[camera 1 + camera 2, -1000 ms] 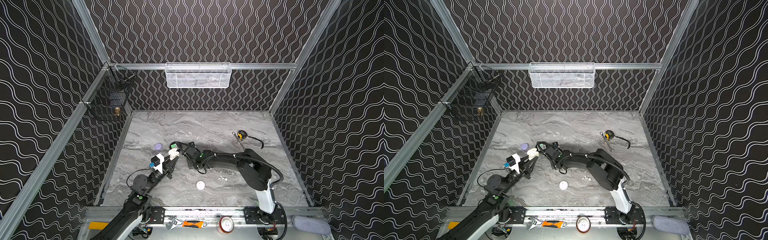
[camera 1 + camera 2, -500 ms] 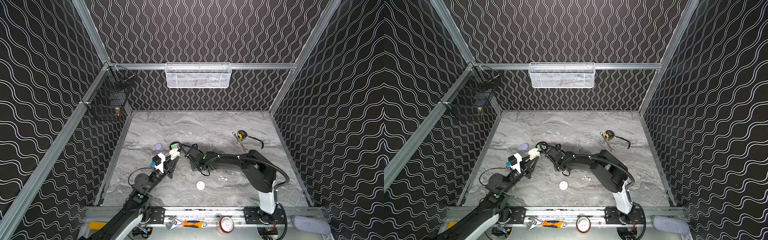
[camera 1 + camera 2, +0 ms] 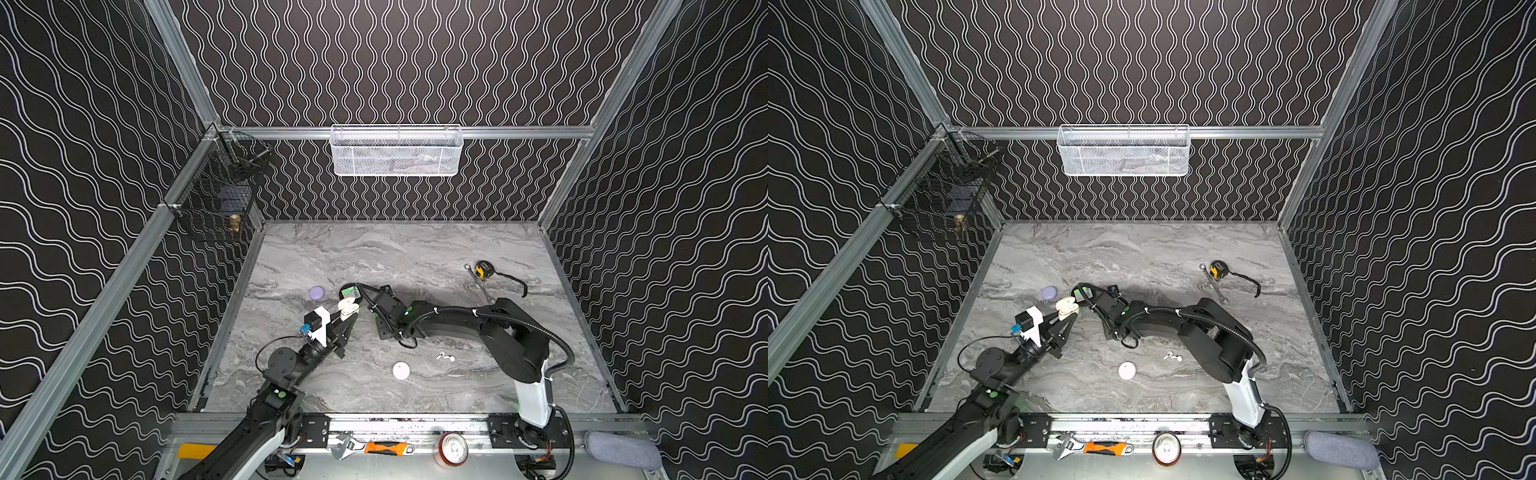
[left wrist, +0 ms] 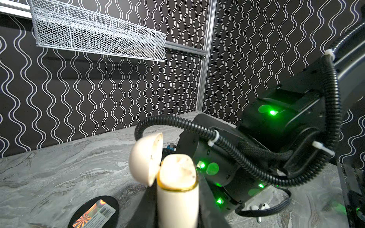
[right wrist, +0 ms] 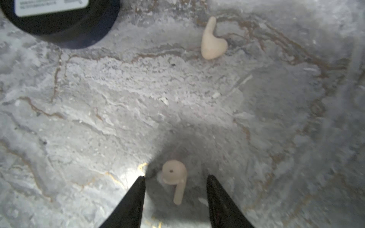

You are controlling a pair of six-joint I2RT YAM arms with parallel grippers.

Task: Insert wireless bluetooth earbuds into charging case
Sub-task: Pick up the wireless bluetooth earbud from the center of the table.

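- Black wave-patterned walls enclose a grey marble table (image 3: 415,257); the work sits left of centre.
- Left gripper (image 4: 175,194): the fingers pinch the cream case (image 4: 177,209) by its sides, upright, with the lid (image 4: 146,158) swung open. I judge it is held mouth-up so that a bud can go in from above.
- Right gripper (image 5: 175,177): the fingers are spread, one on either side of a cream bud (image 5: 173,173) lying on the table, touching neither. I judge this to be the line-up for a pick.
- A second cream bud (image 5: 213,41) lies apart from it, near a black labelled disc (image 5: 59,19). Neither cream bud is in the case.
- Only the right wrist view shows the cream buds; in both top views the arm hides them.
- Only the top views show the white case (image 3: 401,370) and lilac case (image 3: 316,292); the white buds (image 3: 444,356) lie loose near the white case.
- I found no lilac buds in any view.
- The left wrist view shows the case's mouth, but blurred; I cannot tell whether the sockets are empty.
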